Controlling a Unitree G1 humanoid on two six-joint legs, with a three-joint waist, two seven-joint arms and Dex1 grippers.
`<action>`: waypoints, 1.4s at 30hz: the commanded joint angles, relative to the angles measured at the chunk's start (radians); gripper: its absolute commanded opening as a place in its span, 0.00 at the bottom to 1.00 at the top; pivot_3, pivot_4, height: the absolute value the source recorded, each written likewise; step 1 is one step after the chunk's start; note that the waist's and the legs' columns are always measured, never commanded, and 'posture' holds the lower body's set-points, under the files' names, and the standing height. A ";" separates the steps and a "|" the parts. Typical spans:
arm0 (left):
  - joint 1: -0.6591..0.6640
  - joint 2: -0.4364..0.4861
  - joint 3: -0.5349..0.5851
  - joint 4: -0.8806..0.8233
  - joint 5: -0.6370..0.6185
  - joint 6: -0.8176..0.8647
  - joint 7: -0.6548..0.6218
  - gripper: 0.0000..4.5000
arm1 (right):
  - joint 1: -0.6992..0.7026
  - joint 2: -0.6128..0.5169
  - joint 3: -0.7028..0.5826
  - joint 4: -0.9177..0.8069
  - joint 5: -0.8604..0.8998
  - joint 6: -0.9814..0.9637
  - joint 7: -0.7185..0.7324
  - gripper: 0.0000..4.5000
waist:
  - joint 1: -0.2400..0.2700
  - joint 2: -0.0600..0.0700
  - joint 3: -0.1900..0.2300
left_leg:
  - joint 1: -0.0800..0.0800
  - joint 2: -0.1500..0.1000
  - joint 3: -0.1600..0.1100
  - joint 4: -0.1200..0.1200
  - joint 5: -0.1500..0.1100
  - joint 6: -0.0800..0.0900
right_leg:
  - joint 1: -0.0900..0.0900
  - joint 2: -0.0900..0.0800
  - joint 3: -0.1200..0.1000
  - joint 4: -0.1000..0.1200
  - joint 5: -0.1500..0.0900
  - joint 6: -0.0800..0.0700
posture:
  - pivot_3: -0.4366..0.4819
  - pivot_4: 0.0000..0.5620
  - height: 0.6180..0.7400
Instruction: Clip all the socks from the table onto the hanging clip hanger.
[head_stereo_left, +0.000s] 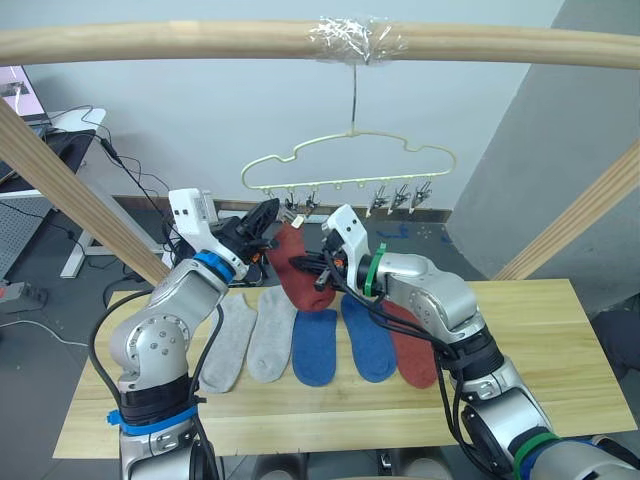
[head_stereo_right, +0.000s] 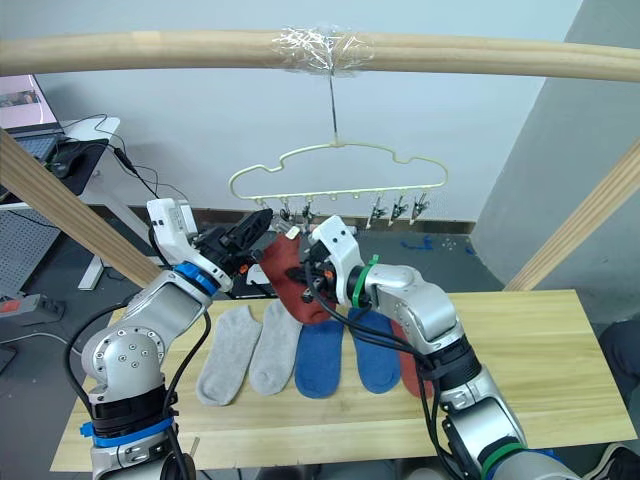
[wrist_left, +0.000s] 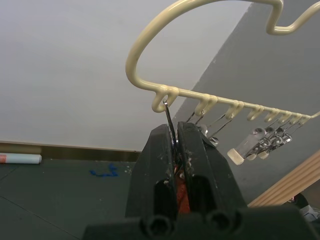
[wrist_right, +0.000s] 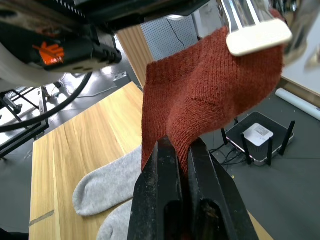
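The pale yellow clip hanger hangs by its hook from the top beam. My left gripper is raised at its left end, shut on a metal clip. My right gripper is shut on the lower part of a rust red sock held up under those clips. A white-padded clip lies against the sock's upper edge. On the table lie two grey socks, two blue socks and another rust red sock, partly behind my right arm.
A round wooden beam spans the top, with slanted beams at left and right. Several free clips hang at the hanger's right. A desk with cables stands back left, and a router sits on the floor.
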 joint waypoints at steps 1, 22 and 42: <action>0.009 0.010 0.005 -0.049 -0.022 -0.013 -0.007 0.00 | -0.023 0.008 -0.030 -0.022 0.027 -0.005 0.011 0.00 | 0.000 0.000 0.000 | 0.000 0.000 0.000 0.000 0.000 0.000 | 0.000 0.000 0.000 0.000 0.000 0.000 | 0.46 0.36 1.00; 0.041 0.051 0.012 -0.075 -0.026 -0.026 -0.019 0.88 | -0.030 0.077 -0.011 -0.002 0.019 -0.008 -0.001 0.00 | 0.004 0.000 0.000 | -0.009 0.000 -0.001 0.001 0.002 -0.003 | -0.009 0.000 -0.001 0.001 0.000 -0.001 | 0.48 0.35 1.00; 0.112 0.163 -0.071 -0.124 0.120 -0.120 -0.142 1.00 | 0.045 0.090 -0.104 -0.024 0.076 0.093 -0.041 0.68 | 0.011 0.000 0.000 | -0.010 0.000 -0.001 0.000 0.002 -0.003 | -0.009 0.000 -0.001 0.001 0.001 -0.001 | 0.49 0.36 1.00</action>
